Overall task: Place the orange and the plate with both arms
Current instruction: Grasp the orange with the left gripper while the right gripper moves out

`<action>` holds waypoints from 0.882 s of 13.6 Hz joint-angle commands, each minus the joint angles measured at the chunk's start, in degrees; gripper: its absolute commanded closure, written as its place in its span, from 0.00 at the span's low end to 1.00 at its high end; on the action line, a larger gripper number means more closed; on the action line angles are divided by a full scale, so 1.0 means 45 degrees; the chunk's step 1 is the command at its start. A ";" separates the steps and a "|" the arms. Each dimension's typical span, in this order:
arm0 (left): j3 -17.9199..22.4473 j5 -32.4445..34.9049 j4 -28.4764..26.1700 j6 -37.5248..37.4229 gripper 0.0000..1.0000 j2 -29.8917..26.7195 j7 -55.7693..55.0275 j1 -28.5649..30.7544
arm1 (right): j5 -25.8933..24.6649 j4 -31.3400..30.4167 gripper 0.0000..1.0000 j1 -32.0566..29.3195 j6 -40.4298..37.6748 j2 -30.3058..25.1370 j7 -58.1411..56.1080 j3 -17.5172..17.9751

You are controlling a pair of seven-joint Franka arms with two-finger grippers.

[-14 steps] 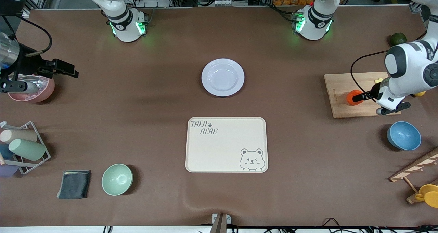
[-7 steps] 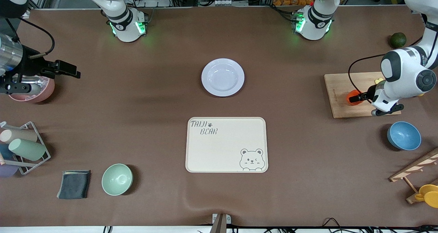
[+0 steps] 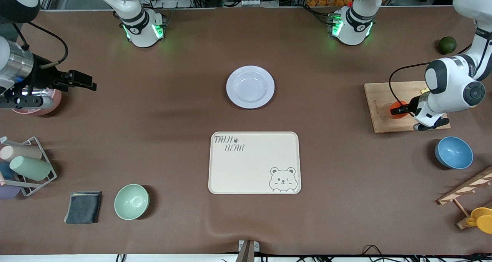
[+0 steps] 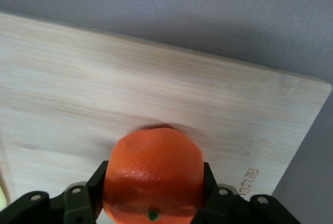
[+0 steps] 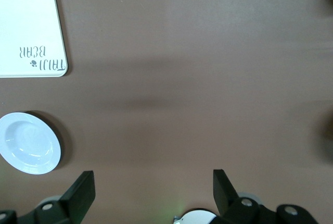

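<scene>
The orange [image 3: 394, 112] is on the wooden cutting board [image 3: 380, 100] at the left arm's end of the table. My left gripper [image 3: 399, 109] is shut on it. In the left wrist view the orange [image 4: 153, 156] fills the gap between the black fingers [image 4: 96, 185] of the left gripper [image 4: 153, 187], low over the board [image 4: 156, 78]. The plate [image 3: 250, 87] lies empty at mid-table, farther from the front camera than the cream tray [image 3: 254, 162]. My right gripper [image 3: 89, 84] is open and empty, up over the table by the pink bowl [image 3: 46, 107]. The right wrist view shows that gripper [image 5: 153, 190] wide open, with the plate [image 5: 30, 143] well off.
An avocado [image 3: 447, 44] and a blue bowl [image 3: 453, 152] flank the board. A mint-green bowl [image 3: 131, 201], a grey cloth [image 3: 83, 207] and a wire rack of cups [image 3: 23, 164] are near the right arm's end. A wooden stand [image 3: 465, 196] is at the left arm's end.
My left arm has shifted and its fingers have closed round the orange on the board. My right gripper has moved a little toward the table's middle.
</scene>
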 commanded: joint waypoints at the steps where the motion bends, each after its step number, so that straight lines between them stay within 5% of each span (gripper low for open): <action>1: -0.0537 0.0141 0.0258 -0.0475 0.83 -0.0434 -0.0444 0.0088 | 0.0110 0.0021 0.00 0.0448 0.0304 0.0273 0.0133 -0.0031; 4: -0.1961 0.0121 0.1544 -0.2445 0.95 -0.1041 -0.1089 0.0107 | 0.0168 0.0040 0.00 0.0625 0.0598 0.0566 0.0191 -0.0012; 7: -0.3853 0.0043 0.2893 -0.3330 0.95 -0.1062 -0.1614 0.0107 | 0.2252 0.0040 0.00 0.0800 0.0618 0.0878 0.0133 -0.0031; 9: -0.5299 0.0023 0.3537 -0.3214 0.95 -0.0790 -0.2394 -0.0009 | 0.2493 0.0021 0.00 0.1073 0.0638 0.0918 0.0133 -0.0031; 12: -0.6223 0.0062 0.4262 -0.2943 0.95 0.0264 -0.4965 -0.1915 | 0.2512 -0.0522 0.00 0.0919 0.0578 0.1114 0.0056 -0.0051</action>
